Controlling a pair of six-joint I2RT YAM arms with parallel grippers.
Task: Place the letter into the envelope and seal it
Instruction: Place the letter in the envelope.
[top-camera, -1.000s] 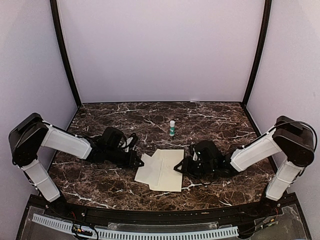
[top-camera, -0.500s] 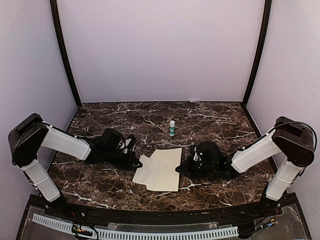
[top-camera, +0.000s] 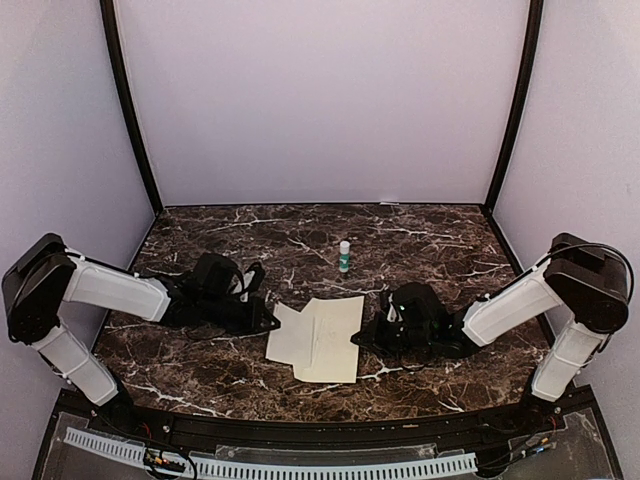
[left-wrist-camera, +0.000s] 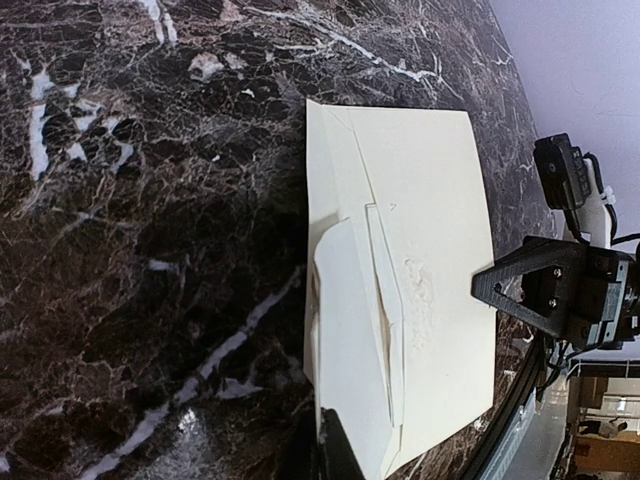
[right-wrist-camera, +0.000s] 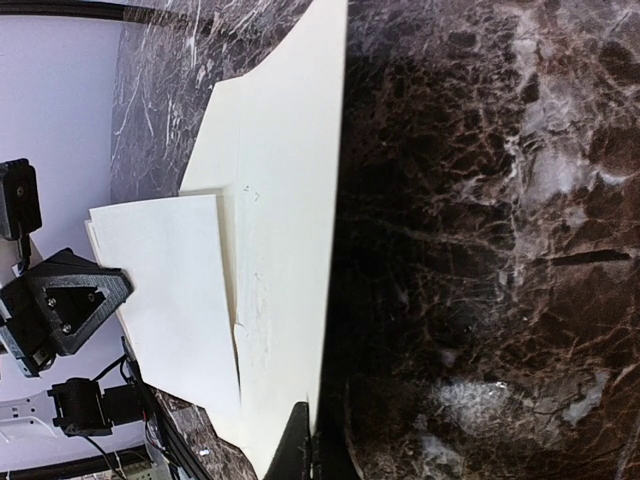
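The envelope (top-camera: 338, 335) lies flat on the table (top-camera: 200, 370), a little toward 6 o'clock from the centre. Its pointed flap is open and spread out toward 9 o'clock. The letter (top-camera: 287, 342) lies on that side, over the flap, touching the envelope. In the left wrist view its far edge seems to go just under the lip of the opening, but most of the sheet is outside. How deep it goes in, I cannot tell.

The left gripper (top-camera: 272, 322) is low at the 9 o'clock edge of the letter, with the jaws closed. The sheet curves up a little toward its fingertip, so I judge that it pinches the letter's edge. The right gripper (top-camera: 358, 340) is at the 3 o'clock edge of the envelope, also with closed jaws. That edge runs straight into the fingertip in the right wrist view, so it probably grips the envelope to keep it in place. I cannot see the contact itself.

A small tube (top-camera: 344, 256), perhaps glue, stands upright at 12 o'clock from the envelope, well apart from both arms.

In my judgement the task is in its first half. The two papers are brought together and the insertion is only begun. What is left: to slide the letter fully inside, to fold the flap over, and to press it shut. Nothing of the sealing is done yet.
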